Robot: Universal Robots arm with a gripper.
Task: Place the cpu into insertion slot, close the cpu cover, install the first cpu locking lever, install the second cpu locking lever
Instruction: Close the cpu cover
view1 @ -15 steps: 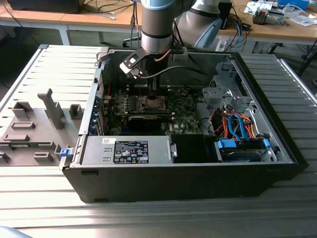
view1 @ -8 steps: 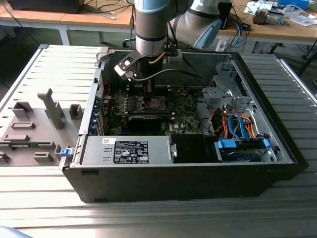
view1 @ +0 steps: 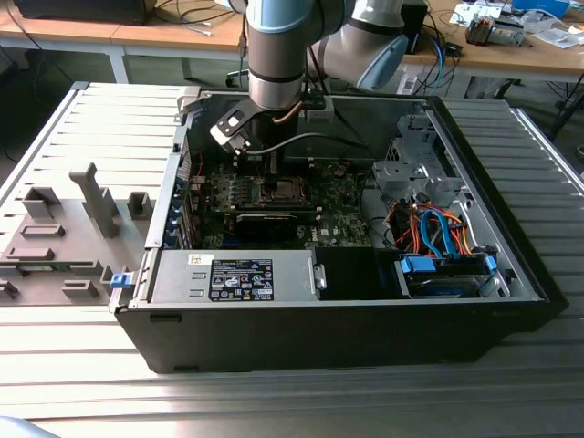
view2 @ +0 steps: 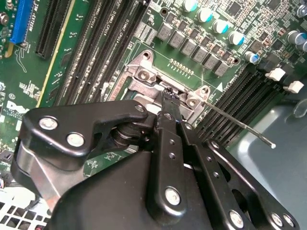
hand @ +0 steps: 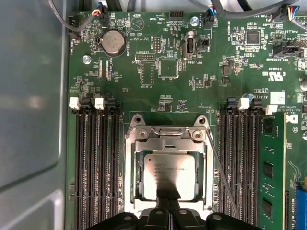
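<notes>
Now fingers point(hand: 160, 215) pinched tog., tips at cpu point(hand: 170, 167).

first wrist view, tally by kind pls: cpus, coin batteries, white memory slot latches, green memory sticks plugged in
square silvery-grey cpu: 1
round silver coin battery: 1
white plastic memory slot latches: 4
green memory stick: 1
total: 7
</notes>
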